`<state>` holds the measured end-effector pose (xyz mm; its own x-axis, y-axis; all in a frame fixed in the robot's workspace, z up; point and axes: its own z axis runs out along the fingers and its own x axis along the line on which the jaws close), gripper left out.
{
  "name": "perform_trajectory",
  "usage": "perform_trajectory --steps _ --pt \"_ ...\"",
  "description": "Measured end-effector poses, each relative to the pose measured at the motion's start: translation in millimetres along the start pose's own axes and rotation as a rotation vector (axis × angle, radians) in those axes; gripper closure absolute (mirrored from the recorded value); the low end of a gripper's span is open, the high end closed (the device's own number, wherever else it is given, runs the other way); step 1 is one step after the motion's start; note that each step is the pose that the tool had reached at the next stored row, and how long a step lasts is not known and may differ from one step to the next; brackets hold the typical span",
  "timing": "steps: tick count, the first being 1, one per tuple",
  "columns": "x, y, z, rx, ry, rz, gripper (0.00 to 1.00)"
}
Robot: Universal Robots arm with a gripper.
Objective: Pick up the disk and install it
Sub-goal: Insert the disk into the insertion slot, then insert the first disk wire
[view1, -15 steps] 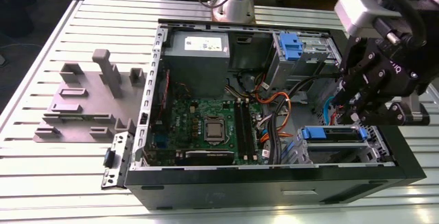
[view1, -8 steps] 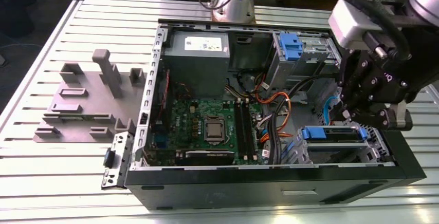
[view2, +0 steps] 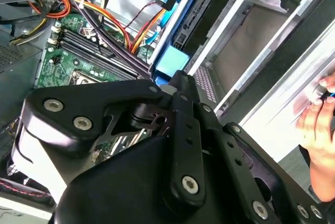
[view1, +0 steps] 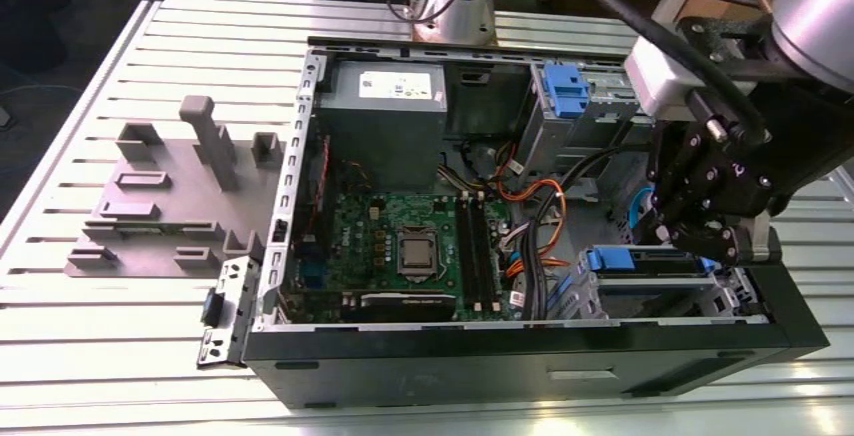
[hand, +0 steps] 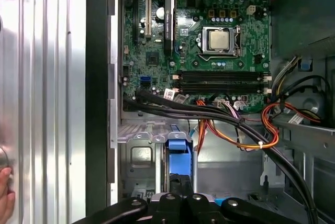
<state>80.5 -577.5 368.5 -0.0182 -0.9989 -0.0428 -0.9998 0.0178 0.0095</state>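
The disk (view1: 650,262) lies flat in the lower drive bay at the front corner of the open computer case (view1: 534,351), on the exterior view's right. Its blue carrier end (hand: 178,156) faces the motherboard, and the same blue end (view2: 170,62) shows in the second wrist view. My gripper (view1: 731,254) hangs over that bay. The black fingers (view2: 180,109) are pressed together, their tips right at the blue end of the disk (hand: 180,181). I cannot tell whether they touch it.
Orange and black cables (hand: 235,130) run past the bay toward the motherboard (view1: 414,246). The grey power-supply box (view1: 387,96) and an upper bay with a blue latch (view1: 567,91) sit at the back. A grey fixture (view1: 174,196) stands outside the case. A person's hand (view2: 319,130) is beside the case.
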Motion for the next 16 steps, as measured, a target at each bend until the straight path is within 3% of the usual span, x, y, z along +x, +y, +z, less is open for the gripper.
perform_trajectory --steps 16 --pt "0.0 -1.1 0.9 0.0010 0.0002 0.000 0.89"
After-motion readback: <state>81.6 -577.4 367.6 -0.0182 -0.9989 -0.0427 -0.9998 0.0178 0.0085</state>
